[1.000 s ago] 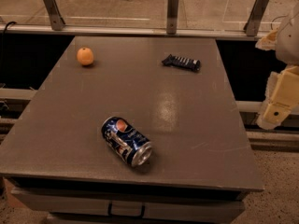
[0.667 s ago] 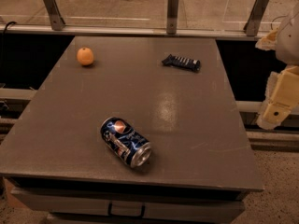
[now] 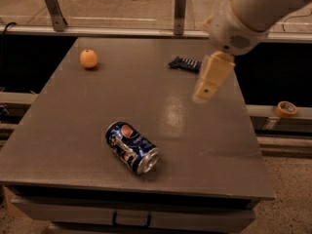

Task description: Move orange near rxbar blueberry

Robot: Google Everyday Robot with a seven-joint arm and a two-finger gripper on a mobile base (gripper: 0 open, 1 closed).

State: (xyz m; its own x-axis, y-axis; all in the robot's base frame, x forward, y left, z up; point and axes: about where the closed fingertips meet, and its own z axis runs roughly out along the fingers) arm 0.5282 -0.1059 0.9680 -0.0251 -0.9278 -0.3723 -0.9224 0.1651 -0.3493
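Note:
The orange (image 3: 88, 58) sits on the grey table (image 3: 204, 145) at the far left, alone. The rxbar blueberry (image 3: 185, 64), a flat dark blue bar, lies at the far right of the table. My gripper (image 3: 203, 94) hangs from the white arm (image 3: 253, 9) above the table's right side, just in front of and right of the bar, well away from the orange. It holds nothing that I can see.
A blue soda can (image 3: 131, 146) lies on its side near the front middle of the table. A roll of tape (image 3: 286, 108) lies on a ledge off the right edge. A railing with metal posts (image 3: 180, 11) runs behind the table.
The arm has swung in from beyond the table's right edge to above its right side, near the bar. The orange, the bar and the can have not moved.

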